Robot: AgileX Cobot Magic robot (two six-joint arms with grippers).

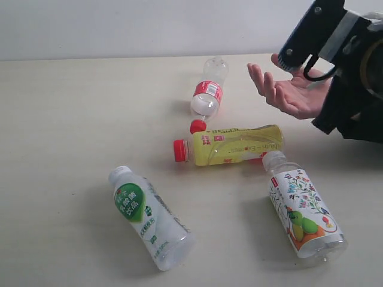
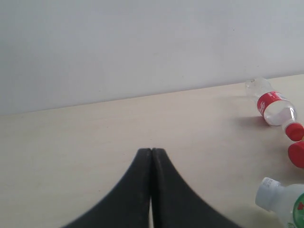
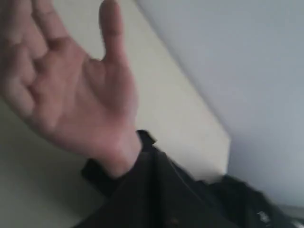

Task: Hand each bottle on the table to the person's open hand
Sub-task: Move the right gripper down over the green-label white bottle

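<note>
Bottles (image 1: 236, 145) on table (image 1: 72, 119) near hand (image 1: 290, 89)

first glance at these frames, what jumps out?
Four bottles lie on their sides on the table: yellow bottle in the middle, small red-label bottle beyond it, green-label bottle front left, floral-label bottle front right. A person's open hand is held palm-up at the far right, close by the right arm. The left gripper is empty, jaws shut.
</note>
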